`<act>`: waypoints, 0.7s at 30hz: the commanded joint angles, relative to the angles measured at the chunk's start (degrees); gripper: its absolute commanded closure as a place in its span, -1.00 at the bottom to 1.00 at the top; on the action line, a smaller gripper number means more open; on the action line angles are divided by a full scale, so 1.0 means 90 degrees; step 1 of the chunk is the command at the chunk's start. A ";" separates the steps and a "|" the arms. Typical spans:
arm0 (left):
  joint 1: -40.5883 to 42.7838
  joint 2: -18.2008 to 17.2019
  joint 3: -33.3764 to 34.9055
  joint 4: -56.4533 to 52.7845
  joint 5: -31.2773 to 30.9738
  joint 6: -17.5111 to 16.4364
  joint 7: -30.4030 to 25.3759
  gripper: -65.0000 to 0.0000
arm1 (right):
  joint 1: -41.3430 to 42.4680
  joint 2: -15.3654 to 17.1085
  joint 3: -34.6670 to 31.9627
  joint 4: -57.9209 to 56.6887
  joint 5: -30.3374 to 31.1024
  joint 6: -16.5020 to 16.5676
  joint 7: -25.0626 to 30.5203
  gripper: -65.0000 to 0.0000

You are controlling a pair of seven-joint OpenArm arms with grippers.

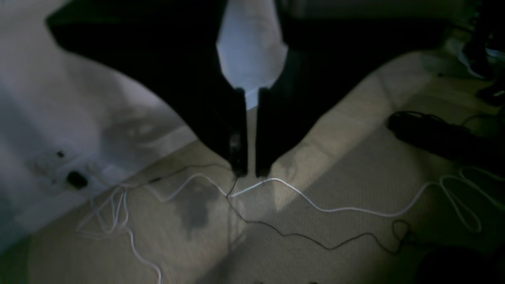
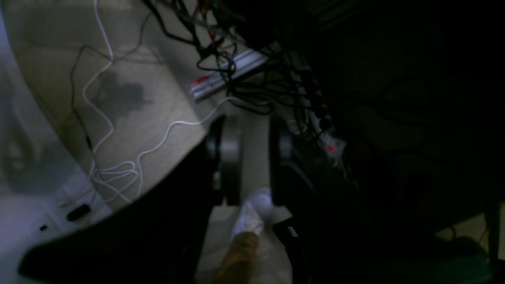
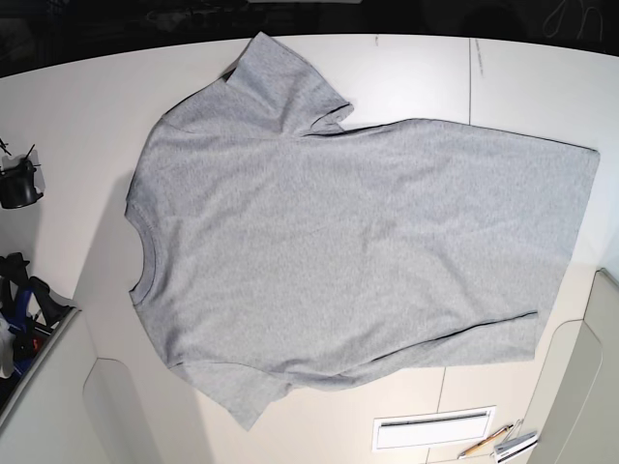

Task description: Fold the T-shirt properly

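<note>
The light grey T-shirt (image 3: 348, 242) lies spread flat on the white table (image 3: 406, 72), plain side up. Its neck (image 3: 143, 261) is at the left and its hem (image 3: 573, 242) at the right. One sleeve (image 3: 280, 82) points to the far edge, the other (image 3: 242, 391) to the near edge. Neither arm shows in the base view. My left gripper (image 1: 251, 173) hangs over the floor, jaws almost together and empty. My right gripper (image 2: 254, 126) is also over the floor, jaws a little apart and empty.
White and black cables (image 1: 315, 205) lie on the beige floor under both grippers. A power strip (image 2: 225, 79) sits amid tangled wires. On the table there is a black object (image 3: 19, 184) at the left, with a white plate (image 3: 433, 428) and a pen (image 3: 488, 443) at the front.
</note>
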 commanded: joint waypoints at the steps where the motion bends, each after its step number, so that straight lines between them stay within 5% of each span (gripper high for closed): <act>1: 0.0221 -0.0066 -0.0143 0.0214 -0.0017 -0.0017 0.0015 0.86 | -0.0153 0.0070 0.0017 0.0175 0.0051 0.0027 0.0034 0.63; 17: 0.1685 -0.0083 -0.3393 0.2895 0.0019 -0.0522 -0.0097 0.86 | -0.0488 0.0226 0.0619 0.1484 0.0656 0.0010 -0.0401 0.63; 21: 0.1681 -0.0083 -0.4039 0.3228 -0.0454 -0.0784 -0.0102 0.86 | -0.0488 0.0226 0.1103 0.1785 0.0959 0.0012 -0.0403 0.63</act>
